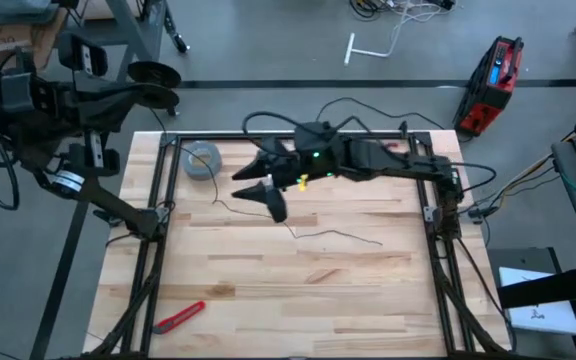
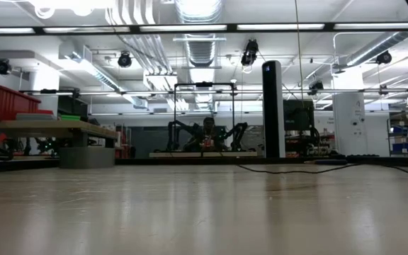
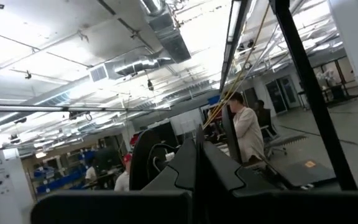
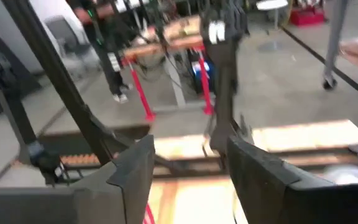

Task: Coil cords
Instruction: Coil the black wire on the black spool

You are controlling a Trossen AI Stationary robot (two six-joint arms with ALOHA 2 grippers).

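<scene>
A very thin black cord [image 1: 333, 235] lies slack on the wooden table, running from its far left to just right of its middle; it also shows far off in the low view [image 2: 296, 170]. My right gripper [image 1: 256, 200] reaches from the right to the table's middle, above the cord. Its fingers stand open [image 4: 191, 180] with only bare table showing between them. My left gripper [image 3: 196, 168] is shut and parked off the table's far left corner [image 1: 143, 90], pointing out into the room.
A grey tape roll [image 1: 203, 160] lies at the far left of the table, close to my right gripper. A red-handled tool [image 1: 180, 316] lies near the front left corner. Black frame rails [image 1: 158, 210] run along the table's sides.
</scene>
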